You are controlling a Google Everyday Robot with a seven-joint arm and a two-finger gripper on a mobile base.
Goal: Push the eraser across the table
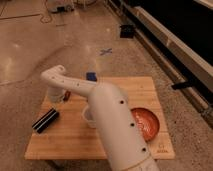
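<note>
The eraser (46,120), a black bar with a pale stripe, lies at an angle near the left edge of the light wooden table (65,142). My white arm reaches from the bottom of the view over the table's middle toward the back left. The gripper (55,95) hangs below the bent wrist, just above the tabletop. It is behind and slightly right of the eraser, with its fingertips at the eraser's back end.
An orange bowl (145,123) sits at the table's right front. A pale cup (89,116) stands mid-table, partly hidden by the arm. A blue item (91,76) lies at the back edge. A small red tool (67,95) shows beside the gripper. Polished floor lies all around the table.
</note>
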